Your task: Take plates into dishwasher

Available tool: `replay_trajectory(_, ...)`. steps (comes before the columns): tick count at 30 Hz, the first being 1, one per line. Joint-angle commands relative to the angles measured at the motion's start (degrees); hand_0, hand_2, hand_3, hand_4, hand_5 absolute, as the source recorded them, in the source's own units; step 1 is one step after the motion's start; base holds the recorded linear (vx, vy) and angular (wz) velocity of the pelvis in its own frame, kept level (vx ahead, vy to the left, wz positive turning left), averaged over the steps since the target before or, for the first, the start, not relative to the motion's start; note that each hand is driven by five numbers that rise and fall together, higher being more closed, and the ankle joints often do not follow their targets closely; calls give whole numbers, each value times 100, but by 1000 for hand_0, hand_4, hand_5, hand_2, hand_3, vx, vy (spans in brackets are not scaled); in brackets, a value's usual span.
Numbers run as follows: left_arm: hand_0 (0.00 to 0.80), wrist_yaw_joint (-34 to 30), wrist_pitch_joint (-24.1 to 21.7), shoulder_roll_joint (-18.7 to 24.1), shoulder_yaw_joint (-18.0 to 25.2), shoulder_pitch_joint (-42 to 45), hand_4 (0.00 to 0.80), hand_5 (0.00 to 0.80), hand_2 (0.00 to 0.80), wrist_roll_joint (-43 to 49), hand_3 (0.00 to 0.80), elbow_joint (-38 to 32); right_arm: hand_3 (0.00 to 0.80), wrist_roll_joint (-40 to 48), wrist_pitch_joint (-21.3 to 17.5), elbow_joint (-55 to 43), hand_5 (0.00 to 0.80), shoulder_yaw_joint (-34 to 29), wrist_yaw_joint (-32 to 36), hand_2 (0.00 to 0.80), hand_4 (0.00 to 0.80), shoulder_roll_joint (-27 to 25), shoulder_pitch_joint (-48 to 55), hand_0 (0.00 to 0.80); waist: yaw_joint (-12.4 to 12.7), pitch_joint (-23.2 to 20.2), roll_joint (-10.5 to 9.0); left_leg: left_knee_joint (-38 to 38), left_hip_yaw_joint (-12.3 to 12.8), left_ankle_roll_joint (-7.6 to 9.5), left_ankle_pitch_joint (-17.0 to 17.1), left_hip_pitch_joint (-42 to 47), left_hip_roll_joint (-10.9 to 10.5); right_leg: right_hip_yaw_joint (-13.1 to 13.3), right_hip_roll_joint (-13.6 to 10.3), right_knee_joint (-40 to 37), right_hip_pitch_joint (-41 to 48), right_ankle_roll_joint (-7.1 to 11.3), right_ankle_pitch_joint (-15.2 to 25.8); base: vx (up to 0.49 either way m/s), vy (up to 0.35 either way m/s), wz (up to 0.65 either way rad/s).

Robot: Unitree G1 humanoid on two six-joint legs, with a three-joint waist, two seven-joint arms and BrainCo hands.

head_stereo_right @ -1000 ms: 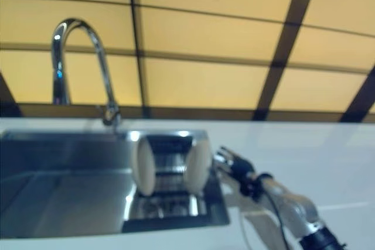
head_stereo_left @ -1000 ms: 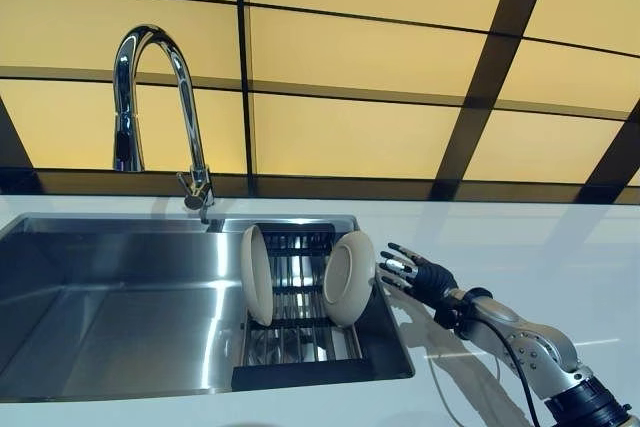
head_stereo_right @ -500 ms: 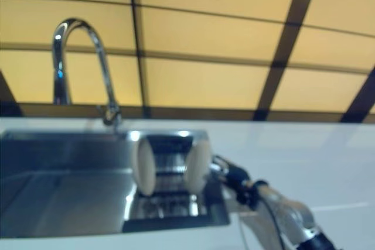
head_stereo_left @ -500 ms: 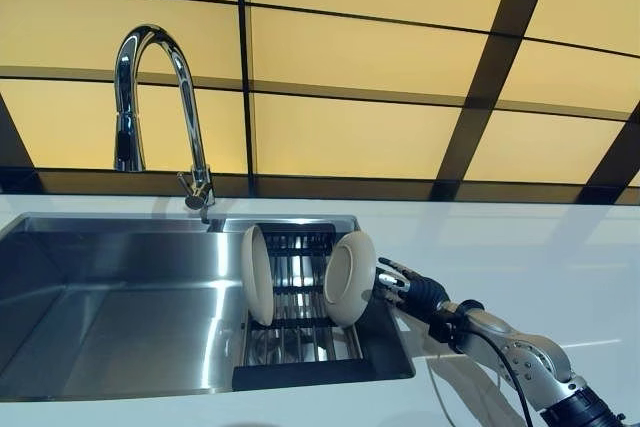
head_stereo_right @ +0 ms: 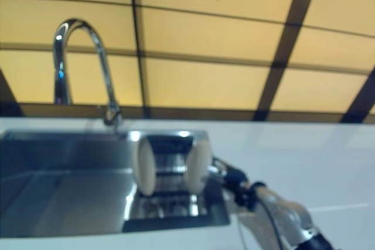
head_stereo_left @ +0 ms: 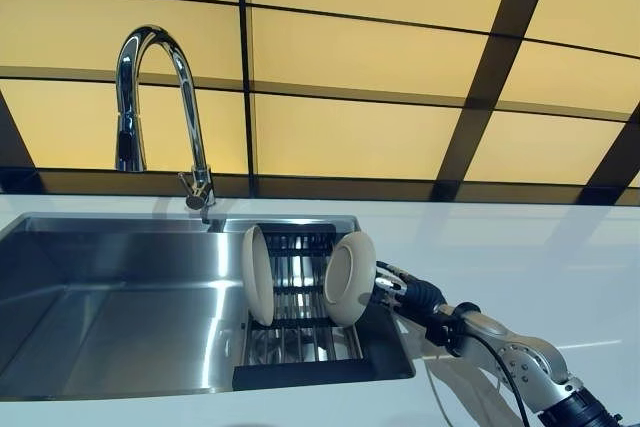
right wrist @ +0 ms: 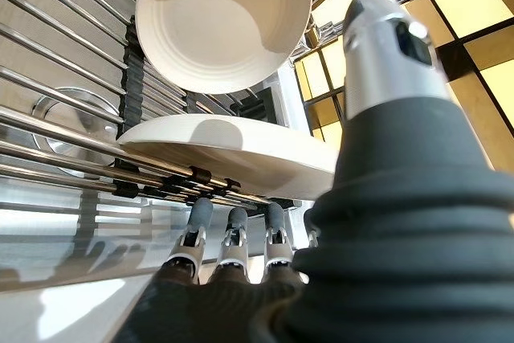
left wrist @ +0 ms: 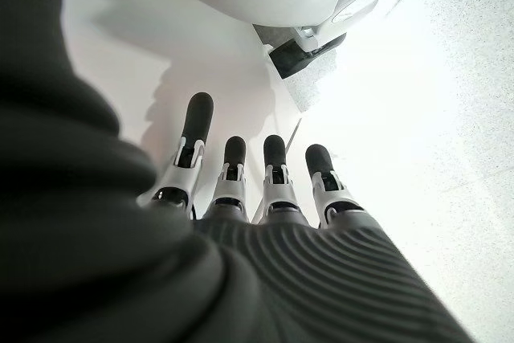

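Two white plates stand on edge in a black wire rack (head_stereo_left: 300,345) at the right end of the steel sink (head_stereo_left: 110,322). The left plate (head_stereo_left: 257,275) shows its hollow face in the right wrist view (right wrist: 221,26). The right plate (head_stereo_left: 348,278) lies nearest my right hand (head_stereo_left: 412,294), edge-on in the wrist view (right wrist: 233,154). That hand is open, its straight fingers (right wrist: 234,234) reaching the plate's right side; contact is unclear. My left hand (left wrist: 265,190) shows only in its wrist view, open and holding nothing.
A tall chrome faucet (head_stereo_left: 150,77) rises behind the sink's middle. White counter (head_stereo_left: 520,247) stretches to the right of the sink, under my right arm. A yellow panelled wall with dark bars closes the back.
My right hand has slid left and slightly down across the counter, from a short gap beside the right plate to its right side. The plates have not moved.
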Motion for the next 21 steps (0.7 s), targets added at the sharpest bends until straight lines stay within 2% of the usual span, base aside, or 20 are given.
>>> replay_trajectory(1,0,42,-148,-5,10,-482,0,0,0,-132,0,184,0,-116,-231,-180,0,-34,-60,0,0,215,-190,0,86,63,-139,21,143,173,-696,433,-328,-17,55,186,-90,243,13,0,0,0)
replay_trajectory(21,0,34,-127,-33,-88,-512,0,0,0,-96,0,206,0,-11,-191,261,0,28,-657,0,0,419,-376,0,105,96,-144,21,161,197,-716,473,-322,2,62,219,-76,237,0,0,0,0)
